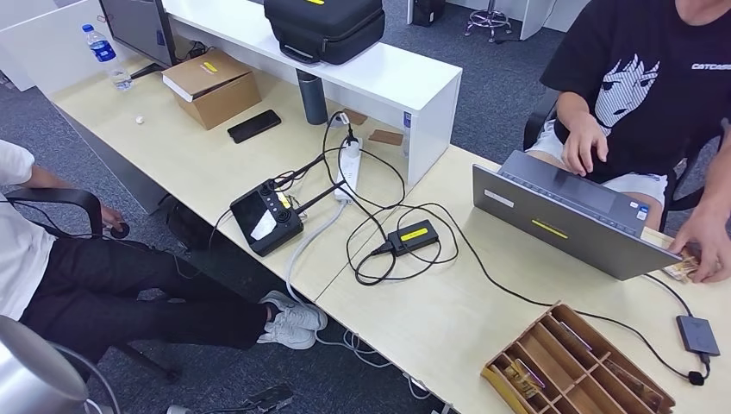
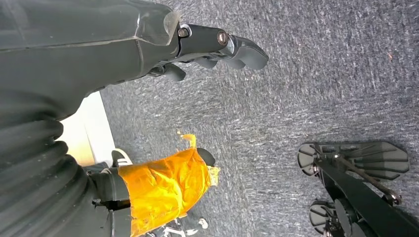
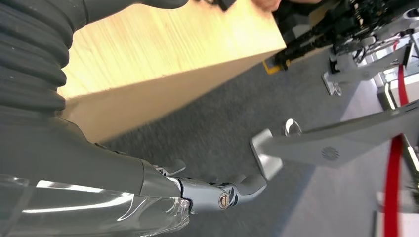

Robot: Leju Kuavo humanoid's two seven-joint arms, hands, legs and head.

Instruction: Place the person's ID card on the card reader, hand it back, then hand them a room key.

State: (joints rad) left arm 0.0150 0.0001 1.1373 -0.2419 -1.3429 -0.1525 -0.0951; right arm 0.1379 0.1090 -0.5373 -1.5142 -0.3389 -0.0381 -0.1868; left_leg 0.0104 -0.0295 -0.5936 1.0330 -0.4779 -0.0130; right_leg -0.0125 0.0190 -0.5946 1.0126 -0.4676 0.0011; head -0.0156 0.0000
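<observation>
Down at my sides, both of my hands hang over grey carpet (image 2: 306,89) and hold nothing. My left hand (image 2: 163,54) has its dark fingers (image 2: 237,49) stretched loosely side by side, well away from the thumb wrapped in orange tape (image 2: 163,185). My right hand (image 3: 197,190) also has its fingers slack and apart, below the edge of the desk (image 3: 163,54). I judge the task to be at its very start, since nothing has been taken from the person (image 1: 638,78) seated behind the open laptop (image 1: 569,216). What I take for the ID card (image 1: 681,268) lies on the desk's far right under that person's hand (image 1: 709,246). It is small and half covered, so I cannot be sure it is the card. Its long axis seems to run roughly along the laptop's right corner, with the free end pointing towards my side. The small black box (image 1: 697,335) on a cable, near the wooden tray (image 1: 642,388), is probably the card reader. The tray's slots hold what may be room keys (image 1: 522,378). Next I would have to raise my right arm over the desk, reach towards that hand and pinch the card by its free edge. From there, the reader is near.
</observation>
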